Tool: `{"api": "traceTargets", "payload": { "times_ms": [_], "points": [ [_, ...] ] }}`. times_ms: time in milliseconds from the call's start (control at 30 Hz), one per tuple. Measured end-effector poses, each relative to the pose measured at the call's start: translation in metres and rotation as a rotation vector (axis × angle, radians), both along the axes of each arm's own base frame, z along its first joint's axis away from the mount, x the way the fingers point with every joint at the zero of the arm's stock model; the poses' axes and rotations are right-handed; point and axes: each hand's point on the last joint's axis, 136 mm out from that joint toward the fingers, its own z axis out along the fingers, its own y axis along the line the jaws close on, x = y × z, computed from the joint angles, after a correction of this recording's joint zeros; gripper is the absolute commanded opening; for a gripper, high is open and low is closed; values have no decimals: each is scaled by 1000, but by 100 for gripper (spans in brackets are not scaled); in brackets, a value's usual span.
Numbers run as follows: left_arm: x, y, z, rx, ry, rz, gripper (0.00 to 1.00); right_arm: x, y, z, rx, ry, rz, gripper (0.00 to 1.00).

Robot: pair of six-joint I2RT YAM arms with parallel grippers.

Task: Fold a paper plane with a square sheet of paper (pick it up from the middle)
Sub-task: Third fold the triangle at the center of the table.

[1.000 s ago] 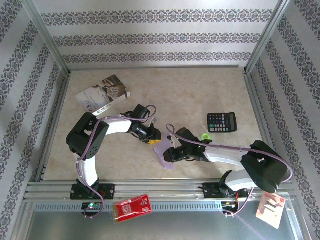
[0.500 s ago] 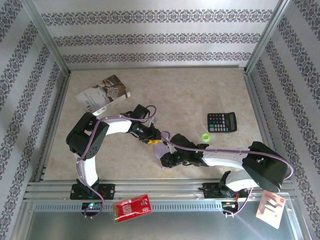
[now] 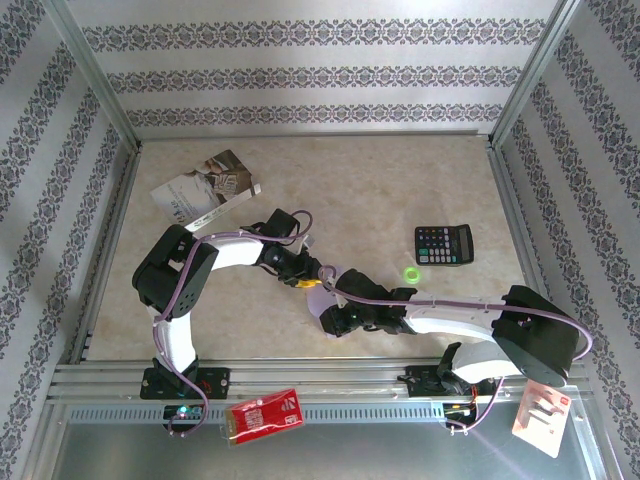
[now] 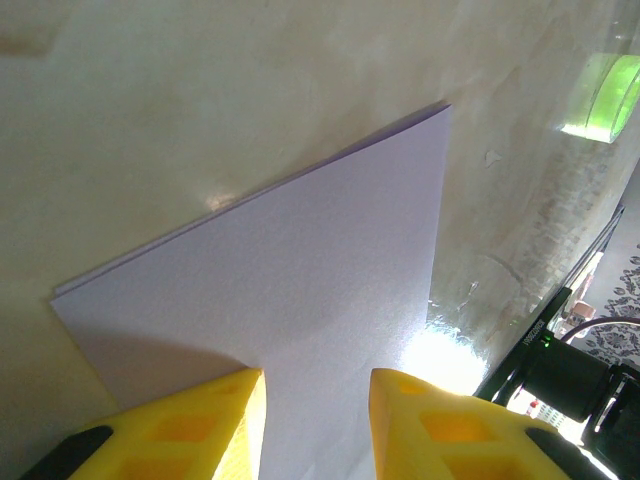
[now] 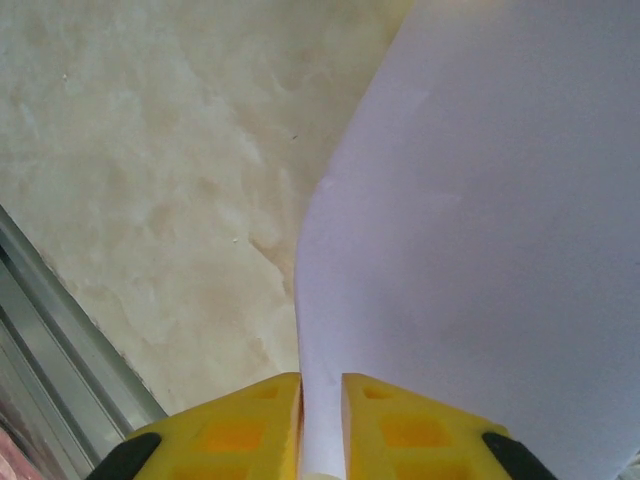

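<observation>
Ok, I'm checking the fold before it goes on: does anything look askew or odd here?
The paper bows where the right gripper pinches its edge, rather than lying flat. The left gripper sits over it, jaws apart. Elsewhere, a red packet lies on the front rail, off the table.

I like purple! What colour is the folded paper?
Pale lilac paper, plain with no pattern; clearest in the left wrist view.
</observation>
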Motion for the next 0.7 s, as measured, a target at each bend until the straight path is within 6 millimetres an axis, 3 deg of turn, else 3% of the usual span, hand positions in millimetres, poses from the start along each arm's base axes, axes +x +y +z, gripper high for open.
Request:
{"api": "traceTargets", "payload": {
  "times_ms": [267,700],
  "points": [
    [0,0,0,0,0,0,32,1,-1,3,18,-14,-9,1],
    [-1,0,-1,6,-6,-23,32,22,-14,5,21,34,-69,0]
  ]
}}
